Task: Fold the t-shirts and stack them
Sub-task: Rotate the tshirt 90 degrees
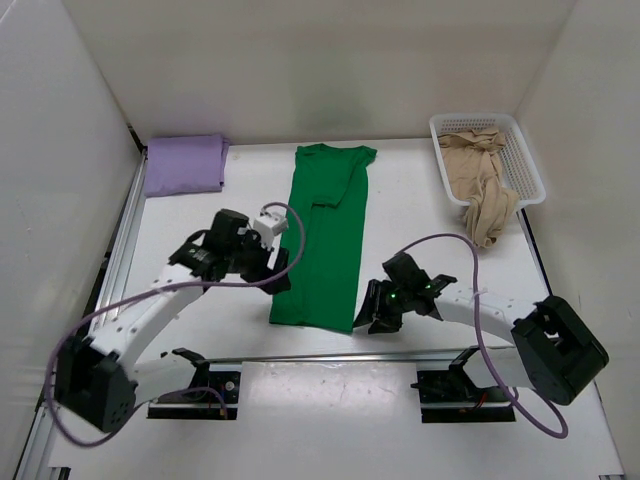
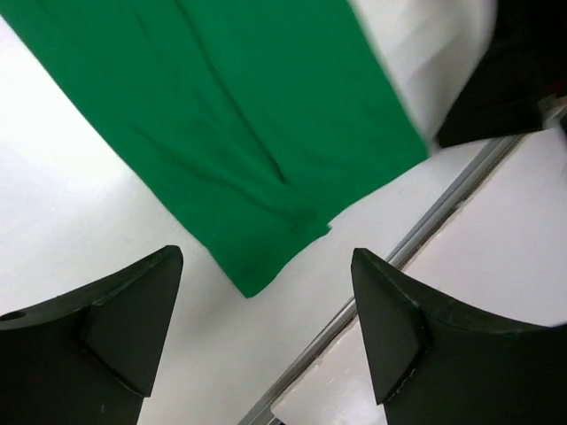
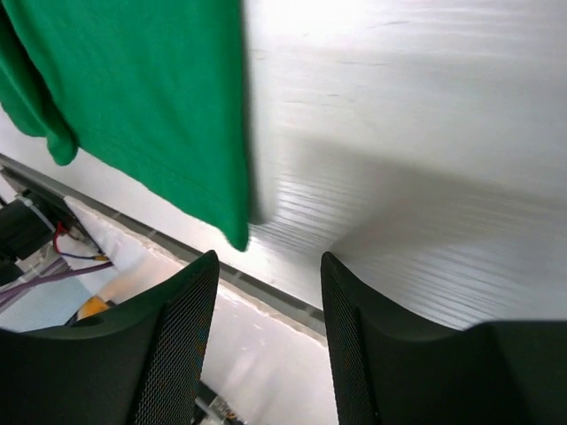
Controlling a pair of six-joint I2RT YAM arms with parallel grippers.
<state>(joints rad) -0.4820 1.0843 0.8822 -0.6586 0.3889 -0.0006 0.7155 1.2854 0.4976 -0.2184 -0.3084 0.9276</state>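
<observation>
The bright green t-shirt point(image 1: 325, 235) lies in the middle of the table as a long narrow strip, collar end far from me. My left gripper point(image 1: 282, 270) is at its near left edge, open and holding nothing; in the left wrist view its jaws point(image 2: 266, 297) stand just short of the green corner point(image 2: 257, 142). My right gripper point(image 1: 368, 312) hovers off the near right corner, open and empty, and the green hem point(image 3: 142, 97) shows ahead of it point(image 3: 270, 288). The lavender t-shirt point(image 1: 183, 163) lies folded at the back left. The tan t-shirt point(image 1: 482, 185) spills out of the basket.
A white mesh basket point(image 1: 530, 165) stands at the back right by the wall. A metal rail point(image 1: 330, 355) runs along the table's near edge, just behind both grippers. White walls close in the left, back and right sides.
</observation>
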